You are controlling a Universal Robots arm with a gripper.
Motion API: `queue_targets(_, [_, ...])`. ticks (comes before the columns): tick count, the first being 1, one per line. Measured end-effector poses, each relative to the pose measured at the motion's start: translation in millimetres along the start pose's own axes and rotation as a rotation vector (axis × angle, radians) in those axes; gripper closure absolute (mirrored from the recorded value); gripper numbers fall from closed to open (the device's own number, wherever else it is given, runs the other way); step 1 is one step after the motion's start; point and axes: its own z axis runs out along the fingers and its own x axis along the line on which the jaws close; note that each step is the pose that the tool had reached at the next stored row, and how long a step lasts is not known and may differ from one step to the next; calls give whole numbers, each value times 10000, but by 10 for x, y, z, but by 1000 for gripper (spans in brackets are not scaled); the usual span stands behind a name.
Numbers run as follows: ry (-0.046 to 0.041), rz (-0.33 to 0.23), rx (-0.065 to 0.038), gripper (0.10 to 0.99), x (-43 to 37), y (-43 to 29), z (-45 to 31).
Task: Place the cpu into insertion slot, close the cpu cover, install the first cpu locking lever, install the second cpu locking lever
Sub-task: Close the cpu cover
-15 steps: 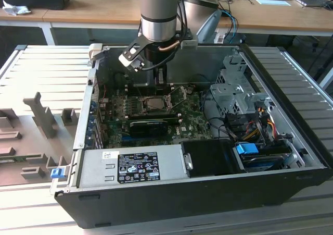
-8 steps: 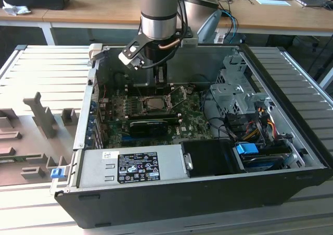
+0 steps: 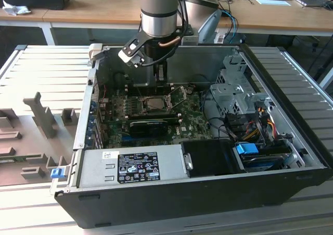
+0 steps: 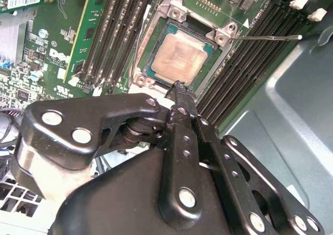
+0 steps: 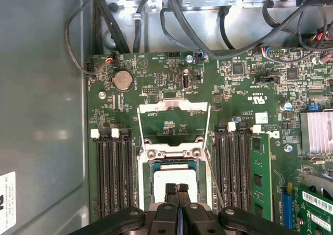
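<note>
Your grey arm (image 3: 158,16) stands in the upper middle of the exterior view and reaches into the open black PC case (image 3: 182,198). The case sits on the grey slatted metal bench (image 3: 41,63). The black two-finger end effector (image 5: 177,189) hangs over the green motherboard (image 3: 193,121), just above the frame's centre and over the socket area.

End effector state: fingers pressed together, no real gap, nothing pinched btw them. In the second wrist view the tips sit at one edge of the small flat square cpu w/ pale metal top (image 4: 179,57). You can't tell whether they touch it or hover just off it.

The cpu lies flat inside the square dark insertion slot w/ silver metal rim (image 5: 144,178), its edges parallel to the rim.

The thin silver square-frame cpu cover (image 5: 174,106) is swung open, off the slot, w/ its hinge edge just beside the slot. In the first wrist view you see green board thru its window.

In the second wrist view a thin steel locking lever (image 4: 265,37) sticks out from a slot corner. Its free end is out over the long black memory slots (image 4: 244,63).
</note>
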Motion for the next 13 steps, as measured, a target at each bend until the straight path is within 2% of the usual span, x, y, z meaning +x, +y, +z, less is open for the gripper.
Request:
queue_targets(8, [-5,1,6,980,1,44,-8])
queue_targets(13, [-4,0,6,980,3,49,-76])
